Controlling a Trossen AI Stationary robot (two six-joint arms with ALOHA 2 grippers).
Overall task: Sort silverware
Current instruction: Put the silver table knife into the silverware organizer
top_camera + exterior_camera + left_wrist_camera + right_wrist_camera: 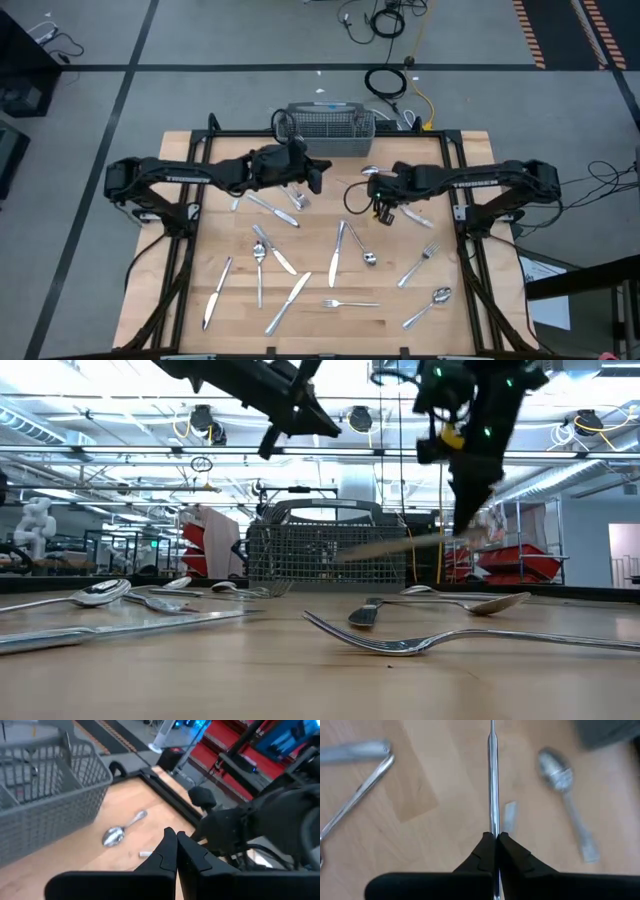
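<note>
A: Right gripper [495, 836]?
B: Closed on a slim silver utensil [493, 780]. The shaft runs straight out between the fingertips, and the low view shows it off the table, roughly level, hanging under the gripper [470, 525]. Can't tell whether it's a knife or a spoon handle.
A: Where over the table?
B: Right of centre, toward the far edge, not far from the basket [330, 128] – which sits at the middle of the far edge.
A: Left gripper [176, 842]?
B: Fingers pressed together with nothing between them. It's up in the air just in front of the basket, left of centre in the high view [316, 175].
A: Rest of the silverware?
B: Scattered flat on the tabletop [190, 225]. One spoon [121, 829] lies beside the basket near the far edge. A knife [335, 252] and another spoon [363, 249] are around the centre. A fork [418, 264] and a spoon [428, 306] are toward the right edge, and a fork [350, 303] lies near the front edge. Knives [287, 302] and a spoon [259, 270] sit front-left, and one knife [216, 291] is toward the front-left corner. A few more pieces lie under the left arm.
A: Anything in the basket?
B: Can't tell – the mesh hides the inside.
</note>
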